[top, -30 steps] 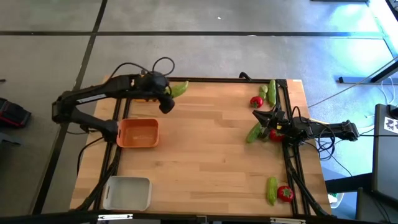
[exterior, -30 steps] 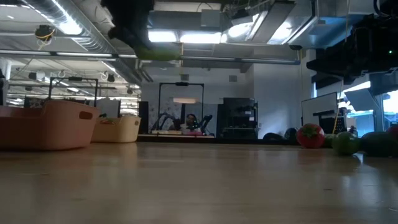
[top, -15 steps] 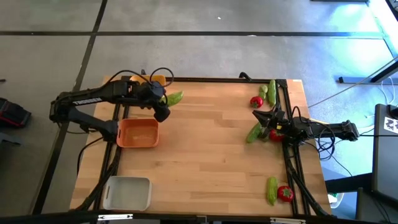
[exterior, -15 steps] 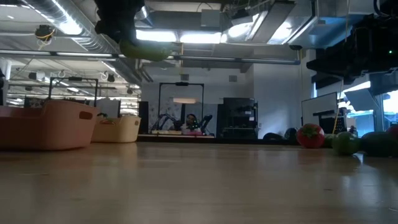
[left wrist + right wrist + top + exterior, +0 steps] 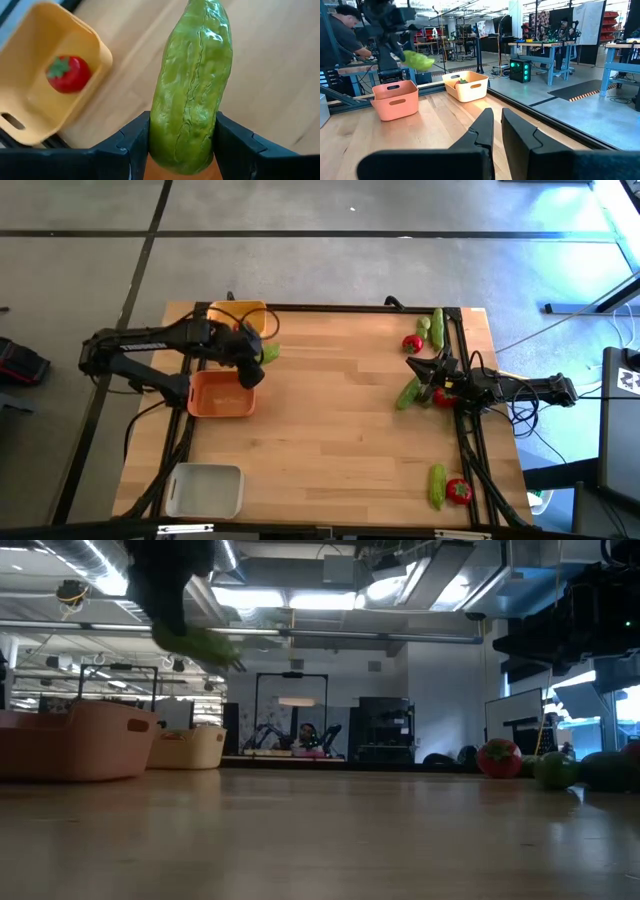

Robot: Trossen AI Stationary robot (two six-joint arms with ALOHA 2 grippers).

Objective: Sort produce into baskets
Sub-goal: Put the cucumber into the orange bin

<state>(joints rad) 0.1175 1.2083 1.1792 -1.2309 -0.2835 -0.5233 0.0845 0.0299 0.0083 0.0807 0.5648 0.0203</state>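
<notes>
From the high view, the left gripper (image 5: 252, 360) hangs over the far right edge of the orange rounded plastic basket (image 5: 222, 393), carrying a bumpy green cucumber-shaped piece (image 5: 268, 352) that sticks out past that edge over the open bench. The white-grey plastic basket (image 5: 205, 490) sits at the near left corner of the wooden bench (image 5: 330, 440). The right gripper (image 5: 425, 370) waits at the right edge among loose produce.

Low view: the cucumber (image 5: 195, 642) is well above both baskets, so nothing's dropped yet.

Left wrist view: the fingers (image 5: 131, 142) are clamped on the cucumber's lower end only, and the yellow basket (image 5: 30, 125) already holds a small red tomato-like piece (image 5: 69, 74).

Right wrist view: that arm's fingers (image 5: 482, 129) are pressed together on nothing.

What worries me: the grip is near one end, so the long piece could pivot or slip. And it overhangs the orange basket's rim, so I reckon a release here could bounce it onto the bench.
</notes>
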